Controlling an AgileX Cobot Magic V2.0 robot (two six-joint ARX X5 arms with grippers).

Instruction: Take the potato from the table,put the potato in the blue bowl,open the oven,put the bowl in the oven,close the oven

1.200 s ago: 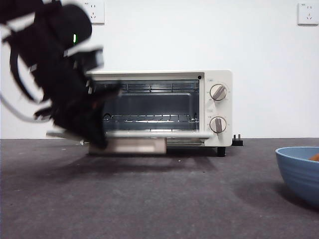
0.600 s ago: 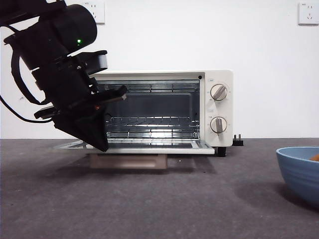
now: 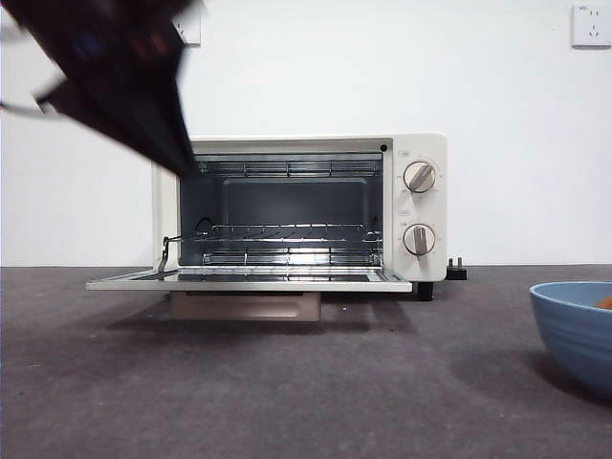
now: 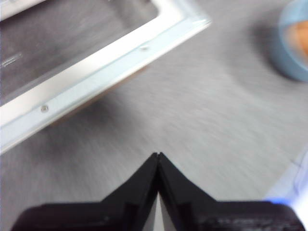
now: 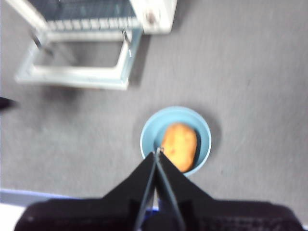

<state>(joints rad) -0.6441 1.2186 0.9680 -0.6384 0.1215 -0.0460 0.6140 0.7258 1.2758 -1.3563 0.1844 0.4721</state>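
Observation:
The oven (image 3: 416, 206) stands at the back with its door (image 3: 249, 281) folded down flat and the wire rack showing inside. My left gripper (image 4: 158, 156) is shut and empty, raised above the table in front of the door's edge (image 4: 101, 67); it shows as a dark blur (image 3: 115, 76) at the upper left of the front view. The blue bowl (image 3: 577, 330) sits at the right with the potato (image 5: 179, 146) lying in it; only a sliver of the potato (image 3: 603, 303) shows over the rim. My right gripper (image 5: 157, 153) hangs shut high above the bowl (image 5: 149, 137).
A wall with white sockets (image 3: 590, 25) rises behind the oven. The oven's plug (image 3: 456, 271) lies by its right foot. The grey table (image 3: 287, 392) spreads between the open door and the bowl.
The oven door has dropped from nearly flat to fully flat. The left arm let go of it and rose up and back, away from the door.

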